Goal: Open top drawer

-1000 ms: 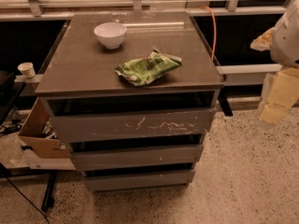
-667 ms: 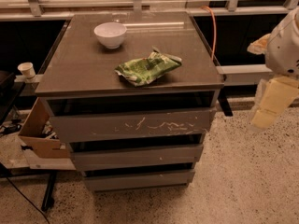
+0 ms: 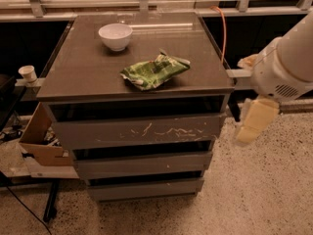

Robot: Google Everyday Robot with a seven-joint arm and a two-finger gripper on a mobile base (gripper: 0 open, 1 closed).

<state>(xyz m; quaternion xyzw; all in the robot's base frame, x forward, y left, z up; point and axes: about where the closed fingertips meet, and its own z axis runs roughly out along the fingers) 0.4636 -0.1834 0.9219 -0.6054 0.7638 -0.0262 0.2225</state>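
The top drawer is the tall grey-brown front just under the cabinet top, with whitish scratches across its middle and right. It sits nearly flush with the two shorter drawer fronts below it, with a dark gap above. My gripper hangs from the white arm at the right, just off the cabinet's right side at the height of the top drawer's right end. It is not touching the drawer.
On the cabinet top are a white bowl and a crumpled green bag. A cardboard box and a paper cup are at the left. An orange cable runs behind. The floor is speckled.
My arm and gripper have moved left and slightly down, closer to the cabinet's right side. The drawer has not moved.
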